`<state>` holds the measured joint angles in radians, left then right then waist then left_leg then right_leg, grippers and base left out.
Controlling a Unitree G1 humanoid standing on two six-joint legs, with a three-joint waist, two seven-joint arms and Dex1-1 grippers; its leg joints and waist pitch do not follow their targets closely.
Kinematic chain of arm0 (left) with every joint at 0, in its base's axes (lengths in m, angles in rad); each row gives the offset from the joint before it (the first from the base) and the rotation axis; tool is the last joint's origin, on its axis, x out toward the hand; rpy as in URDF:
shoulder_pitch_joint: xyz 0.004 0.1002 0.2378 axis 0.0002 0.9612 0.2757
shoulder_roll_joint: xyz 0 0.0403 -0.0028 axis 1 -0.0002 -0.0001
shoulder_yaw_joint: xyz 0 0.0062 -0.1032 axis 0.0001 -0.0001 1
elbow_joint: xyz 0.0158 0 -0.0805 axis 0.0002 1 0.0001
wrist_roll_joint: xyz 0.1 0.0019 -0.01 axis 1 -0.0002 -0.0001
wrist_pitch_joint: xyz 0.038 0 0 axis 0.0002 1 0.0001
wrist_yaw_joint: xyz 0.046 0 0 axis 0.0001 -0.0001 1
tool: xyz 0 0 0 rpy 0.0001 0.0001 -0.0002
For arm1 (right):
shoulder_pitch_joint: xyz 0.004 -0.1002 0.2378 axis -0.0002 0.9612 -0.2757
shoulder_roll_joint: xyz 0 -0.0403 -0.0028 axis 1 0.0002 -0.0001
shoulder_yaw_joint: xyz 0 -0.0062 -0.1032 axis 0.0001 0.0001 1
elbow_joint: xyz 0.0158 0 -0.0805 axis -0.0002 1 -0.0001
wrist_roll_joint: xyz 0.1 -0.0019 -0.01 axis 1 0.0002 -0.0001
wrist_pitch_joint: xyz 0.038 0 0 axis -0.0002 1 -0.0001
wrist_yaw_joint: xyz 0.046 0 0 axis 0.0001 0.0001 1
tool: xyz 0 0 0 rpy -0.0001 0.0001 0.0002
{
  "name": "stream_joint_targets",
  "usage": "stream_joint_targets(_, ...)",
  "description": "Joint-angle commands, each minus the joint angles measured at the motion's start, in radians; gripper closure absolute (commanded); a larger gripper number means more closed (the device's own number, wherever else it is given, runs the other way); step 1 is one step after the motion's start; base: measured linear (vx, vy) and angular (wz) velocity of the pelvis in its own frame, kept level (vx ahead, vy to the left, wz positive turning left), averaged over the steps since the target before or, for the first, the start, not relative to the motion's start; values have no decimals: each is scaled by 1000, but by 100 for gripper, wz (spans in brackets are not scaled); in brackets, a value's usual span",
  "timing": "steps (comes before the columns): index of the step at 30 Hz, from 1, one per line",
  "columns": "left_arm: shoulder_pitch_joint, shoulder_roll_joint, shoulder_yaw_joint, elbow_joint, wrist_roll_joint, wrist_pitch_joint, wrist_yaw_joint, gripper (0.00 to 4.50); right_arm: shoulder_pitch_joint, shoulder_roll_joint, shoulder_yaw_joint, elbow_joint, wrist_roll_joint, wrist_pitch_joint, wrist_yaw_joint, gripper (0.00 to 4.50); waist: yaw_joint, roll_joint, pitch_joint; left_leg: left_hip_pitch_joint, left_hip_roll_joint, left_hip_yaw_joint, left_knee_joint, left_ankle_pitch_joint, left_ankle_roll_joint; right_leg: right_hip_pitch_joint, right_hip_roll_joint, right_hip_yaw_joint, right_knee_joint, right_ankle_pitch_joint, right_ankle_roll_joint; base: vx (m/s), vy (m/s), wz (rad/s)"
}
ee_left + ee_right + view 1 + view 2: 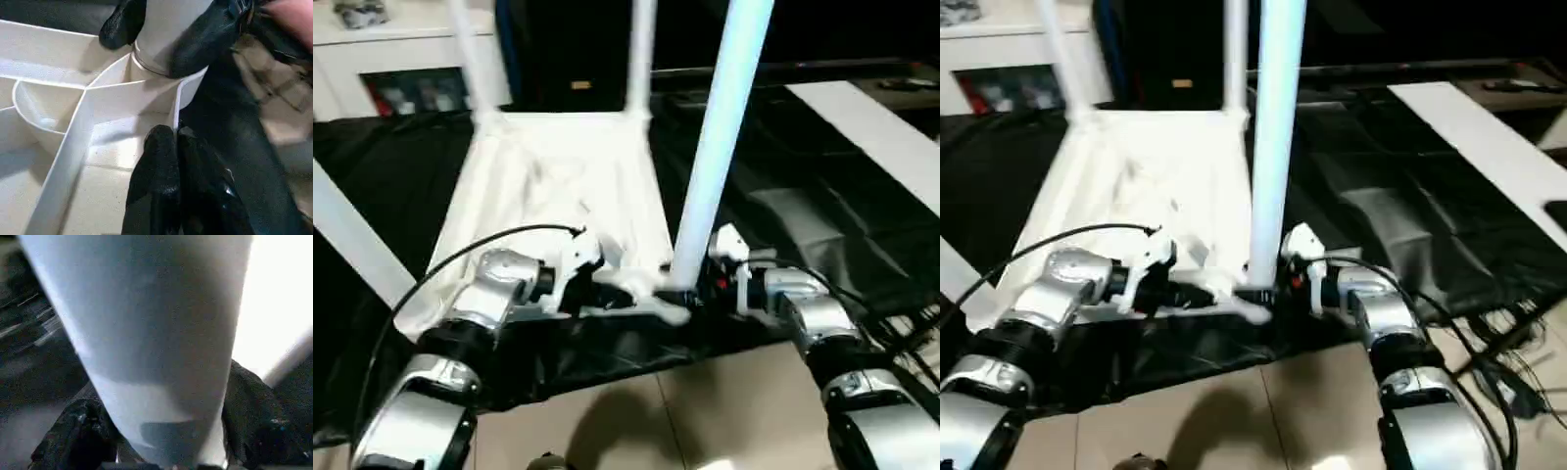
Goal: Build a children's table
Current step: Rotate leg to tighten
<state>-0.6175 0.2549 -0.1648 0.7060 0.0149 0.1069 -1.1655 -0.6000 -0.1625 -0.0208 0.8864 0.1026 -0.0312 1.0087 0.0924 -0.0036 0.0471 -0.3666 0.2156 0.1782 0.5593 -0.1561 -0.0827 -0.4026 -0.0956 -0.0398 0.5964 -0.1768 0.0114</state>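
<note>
The children's table lies upside down on black cloth, its ribbed white top [548, 176] facing up. Two legs [475, 59] [641, 54] stand in the far corner sockets. A third leg [352, 240] slants up at the near left. The near right leg [720, 147] stands in its socket [151, 63], and my right gripper [690, 286] is shut around its base, one finger [78, 431] on each side. My left gripper [176, 139] is shut on the table top's thin rim wall just beside that socket.
A white cabinet [401, 59] stands at the back left. The black cloth [382, 166] covers the work area, with a white board [881, 137] lying at the right. Tiled floor [705, 411] and loose cables [1498, 362] are in front.
</note>
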Motion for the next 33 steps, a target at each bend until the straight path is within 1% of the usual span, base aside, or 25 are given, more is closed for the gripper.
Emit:
stream_joint_targets(1, 8, -99, 17, -45, -40, 33, 118, 450, 5, 115, 27, 53, 24, 61, -106, 202, -1, -7, -53, 7, 10, -1, -76, -343, -9, 35, -43, 20, -82, -406, -180, 0, 0, 0)
stream_joint_targets(2, 9, -103, 18, -47, -38, 35, 129, 450, 3, 122, 26, 56, 22, 63, -122, 202, -8, -9, -53, 3, 8, -3, -77, -340, -10, 37, -41, 19, -82, -410, -172, 0, 0, 0)
stream_joint_targets(3, 10, -109, 19, -50, -36, 38, 145, 450, 0, 134, 24, 61, 20, 66, -149, 202, -11, -5, -53, 7, 7, -2, -75, -352, -7, 33, -40, 20, -88, -425, -167, 0, 0, 0)
stream_joint_targets(5, 15, -139, 15, -61, -26, 44, 200, 450, -24, 196, 19, 99, 3, 55, -277, 202, -17, -7, -52, 7, 4, -3, -74, -364, -2, 30, -40, 21, -91, -437, -168, 0, 0, 0)
stream_joint_targets(6, 15, -146, 7, -62, -18, 38, 214, 450, -41, 224, 11, 118, -2, 53, -343, 202, -23, -1, -53, 5, 5, -4, -75, -370, -7, 30, -39, 21, -91, -426, -174, 0, 0, 0)
stream_joint_targets(7, 15, -147, 7, -62, -18, 38, 215, 450, -42, 226, 11, 119, -2, 53, -346, 202, -28, 0, -54, 3, 6, -8, -76, -374, -11, 30, -41, 20, -89, -422, -176, 0, 0, 0)
stream_joint_targets(8, 15, -150, 2, -61, -14, 34, 222, 450, -52, 241, 5, 131, -5, 54, -385, 202, -40, -3, -50, -10, 3, -15, -83, -386, -20, 39, -38, 13, -90, -449, -157, 0, 0, 0)
stream_joint_targets(9, 14, -151, 1, -54, -13, 27, 223, 450, -64, 253, 3, 142, -10, 45, -421, 203, -38, -5, -54, -1, 4, -15, -81, -401, -20, 33, -40, 14, -95, -464, -147, 0, 0, 0)
stream_joint_targets(10, 13, -150, 0, -50, -14, 24, 223, 450, -70, 259, 2, 146, -15, 40, -439, 203, -39, -4, -52, 9, 4, -14, -78, -428, -18, 23, -39, 16, -100, -472, -152, 0, 0, 0)
stream_joint_targets(11, 16, -148, 0, -56, -10, 27, 226, 450, -71, 268, -7, 140, -14, 30, -441, 147, -39, -3, -52, 12, 5, -14, -77, -436, -17, 21, -39, 17, -100, -469, -155, 0, 0, 0)
stream_joint_targets(12, 16, -148, 0, -56, -10, 27, 226, 450, -71, 268, -7, 140, -14, 30, -441, 147, -39, -4, -55, 10, 6, -13, -78, -431, -16, 24, -37, 18, -95, -433, -164, 0, 0, 0)
stream_joint_targets(13, 20, -143, 0, -63, -12, 25, 216, 450, -67, 268, -7, 127, -21, 4, -440, 133, -38, -1, -54, 11, 7, -12, -79, -433, -15, 22, -35, 18, -93, -406, -172, 0, 0, 0)
stream_joint_targets(16, 31, -132, -1, -80, -14, 22, 193, 450, -60, 256, -10, 107, -29, -40, -436, 114, -38, 0, -55, 9, 7, -11, -79, -432, -13, 24, -33, 19, -90, -372, -184, 0, 0, 0)
stream_joint_targets(18, 50, -109, -5, -110, -20, 20, 159, 450, -47, 215, -1, 80, -33, -57, -380, 91, -37, 4, -59, 4, 7, -8, -78, -378, -5, 33, -30, 21, -79, -262, -209, 0, 0, 0)
stream_joint_targets(19, 52, -107, -6, -113, -21, 19, 156, 450, -46, 211, -1, 79, -33, -58, -373, 91, -36, 4, -61, 4, 7, -7, -76, -367, -1, 35, -29, 21, -77, -240, -215, 0, 0, 0)
stream_joint_targets(21, 70, -93, -9, -148, -36, 7, 124, 450, -32, 184, 0, 57, -23, -54, -327, 57, -30, 5, -66, 7, 9, -1, -67, -294, 26, 39, -28, 23, -63, -106, -257, 27, 1, 1)
stream_joint_targets(23, 83, -73, -5, -181, -47, 10, 108, 450, -12, 156, 2, 24, -13, -47, -287, 49, -25, 4, -72, 5, 8, -2, -62, -237, 37, 49, -26, 20, -52, -21, -269, 56, 3, 2)
stream_joint_targets(24, 99, -45, -1, -221, -55, 12, 91, 450, 12, 122, 1, -13, 0, -40, -242, 43, -25, 20, -74, 4, 6, 0, -55, -182, 54, 48, -26, 20, -42, 71, -288, 52, 10, -1)
stream_joint_targets(25, 101, -40, 1, -227, -57, 15, 88, 450, 15, 118, 1, -18, 2, -40, -234, 43, -25, 14, -75, 4, 7, 0, -54, -165, 63, 52, -23, 18, -42, 107, -292, 52, 10, -1)
stream_joint_targets(27, 134, 16, 15, -312, -83, 62, 39, 450, 57, 80, 9, -84, 20, -31, -159, 7, -20, 12, -77, 0, 6, 4, -44, -111, 98, 56, -21, 14, -31, 196, -316, 0, 0, 0)
stream_joint_targets(28, 147, 35, 18, -343, -93, 81, 20, 450, 70, 69, 11, -105, 23, -28, -142, 7, -19, 22, -75, 0, 4, 4, -43, -115, 99, 54, -20, 13, -30, 187, -321, 0, 0, 0)
stream_joint_targets(29, 149, 39, 19, -350, -96, 85, 16, 450, 73, 66, 12, -109, 23, -28, -139, 2, -18, 15, -74, -3, 6, 5, -44, -126, 103, 58, -23, 13, -32, 166, -321, 0, 0, 0)
stream_joint_targets(30, 185, 84, 34, -434, -121, 125, -7, 450, 105, 33, 26, -159, 18, -13, -109, 2, -18, 23, -71, 1, 7, 7, -46, -156, 96, 51, -22, 13, -38, 106, -322, 0, 0, 0)
stream_joint_targets(31, 191, 91, 38, -447, -126, 132, -10, 450, 110, 28, 27, -168, 18, -9, -103, 2, -16, 20, -68, 0, 10, 6, -49, -184, 82, 54, -24, 13, -40, 49, -316, 0, 0, 0)
stream_joint_targets(33, 231, 130, 62, -537, -159, 192, -20, 450, 148, -10, 35, -238, 27, 13, -61, 2, -15, 21, -63, 3, 12, 7, -53, -224, 64, 50, -22, 14, -46, -36, -301, 0, 0, 0)
